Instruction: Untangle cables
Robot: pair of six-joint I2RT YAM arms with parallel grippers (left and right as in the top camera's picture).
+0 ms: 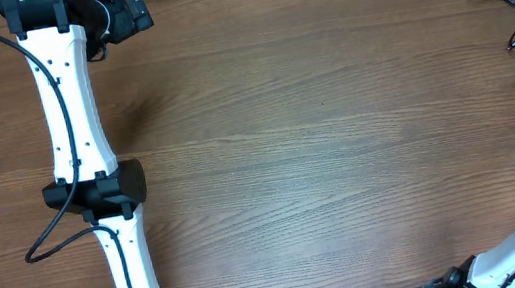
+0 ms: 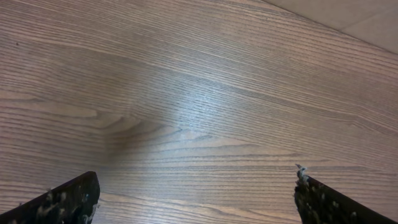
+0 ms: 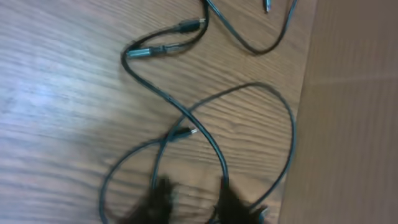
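your left claw [image 2: 196, 180] hangs over bare wood near the far left corner of the bench [image 1: 337, 133], with its two dark fingertips spread wide to either side of the wrist view and nothing between them. the left arm [image 1: 71, 110] reaches up along the left edge from the near edge, with its own thick black cable looping out beside the elbow. the cables [image 3: 188, 114] you are after lie in a loose tangle at the far right corner, right at the right edge; from overhead they show as thin black loops and strands, partly cut off by the frame. your right wrist view looks straight down on them: one cord curves over another in the middle, and a big loop swings out close to the bench edge, where a plain brown surface [image 3: 348, 124] begins. a small silvery-tipped plug [image 3: 183, 132] lies just beside the crossing, and a darker connector [image 3: 146, 51] sits farther up. your right claw [image 3: 196, 202] shows only as two blurred dark tips at the bottom of that view, with a small gap between them and cords running right up to them; you cannot tell from this whether it has clamped a cord or is merely touching them.
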